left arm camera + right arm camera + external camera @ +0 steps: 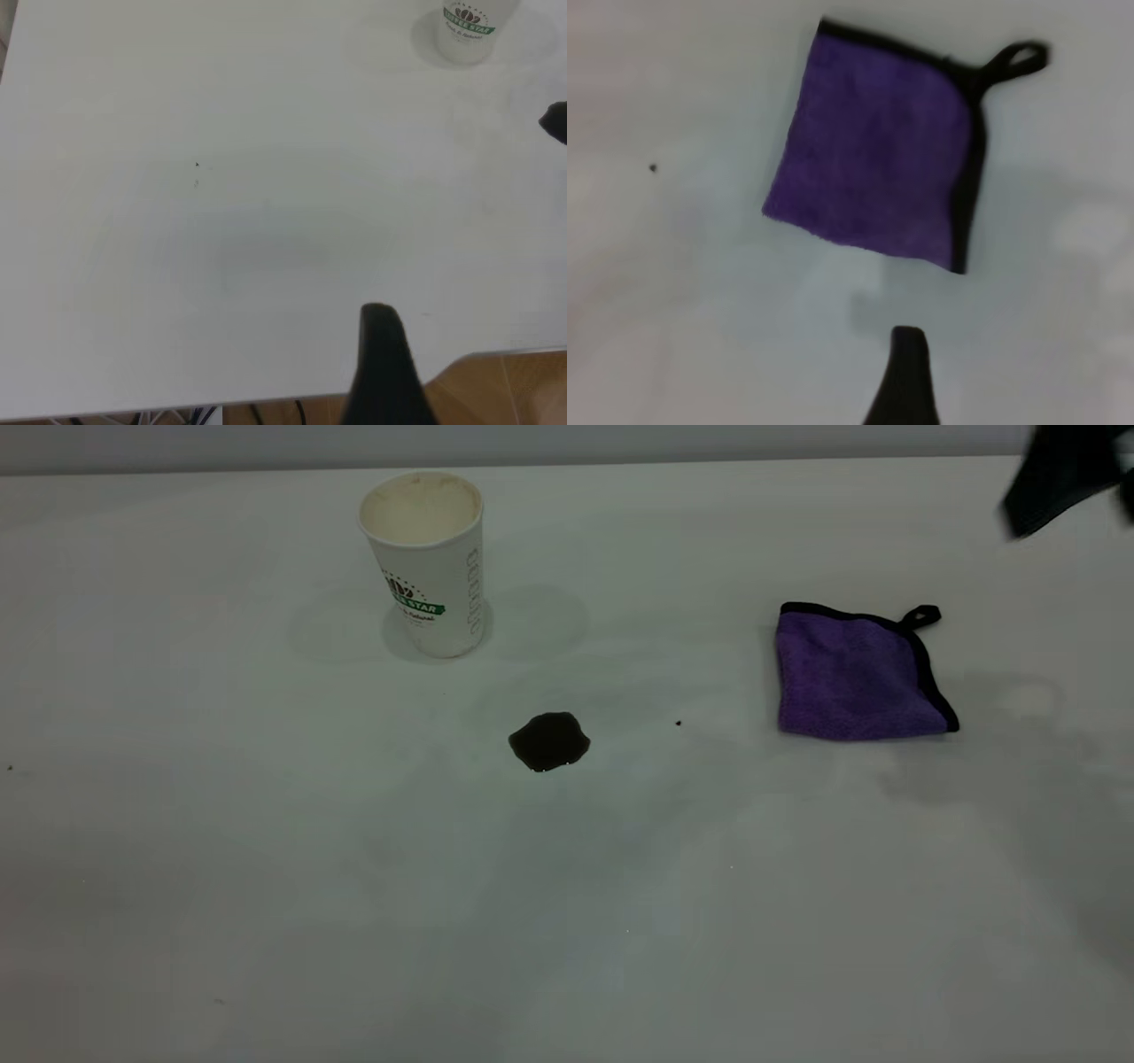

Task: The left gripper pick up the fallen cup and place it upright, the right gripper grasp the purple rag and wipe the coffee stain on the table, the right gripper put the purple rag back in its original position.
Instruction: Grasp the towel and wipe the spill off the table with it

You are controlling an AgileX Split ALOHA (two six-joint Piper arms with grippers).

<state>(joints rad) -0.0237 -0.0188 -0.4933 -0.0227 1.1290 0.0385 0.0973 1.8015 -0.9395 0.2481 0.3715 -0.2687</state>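
The cup (426,562) is seen upright on the table (266,868), the coffee stain (549,741) between it and the purple rag (858,676); the exterior and right wrist views show a right gripper fingertip (904,376) near the rag; neither pincer's spread can be told.

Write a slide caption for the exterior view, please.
Upright cup, unwiped coffee stain, and purple rag lying flat on the table.

Pale grey wall (532,443) behind; brownish, perhaps wooden, floor (505,390) below, soft even light.
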